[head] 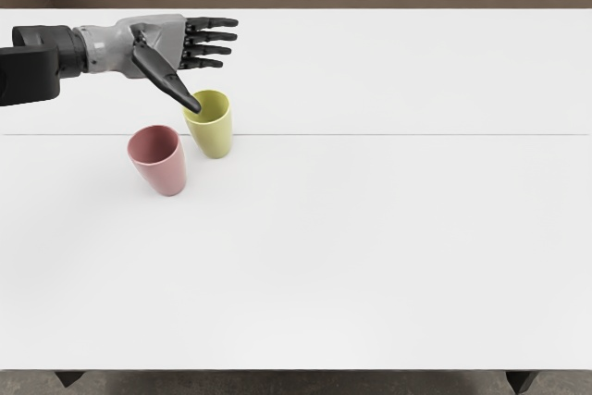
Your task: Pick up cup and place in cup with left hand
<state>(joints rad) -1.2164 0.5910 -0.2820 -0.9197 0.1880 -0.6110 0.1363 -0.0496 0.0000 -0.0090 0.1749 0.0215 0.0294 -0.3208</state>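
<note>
Two cups stand upright and near each other on the one white table [370,256]: one pink cup [166,169], one yellow-green cup [216,134]. The single left hand [185,53] is spread open, thumb over the yellow-green cup's rim.

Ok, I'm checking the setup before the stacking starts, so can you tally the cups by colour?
Pink cup: 1
Yellow-green cup: 1
Total: 2 cups
</note>
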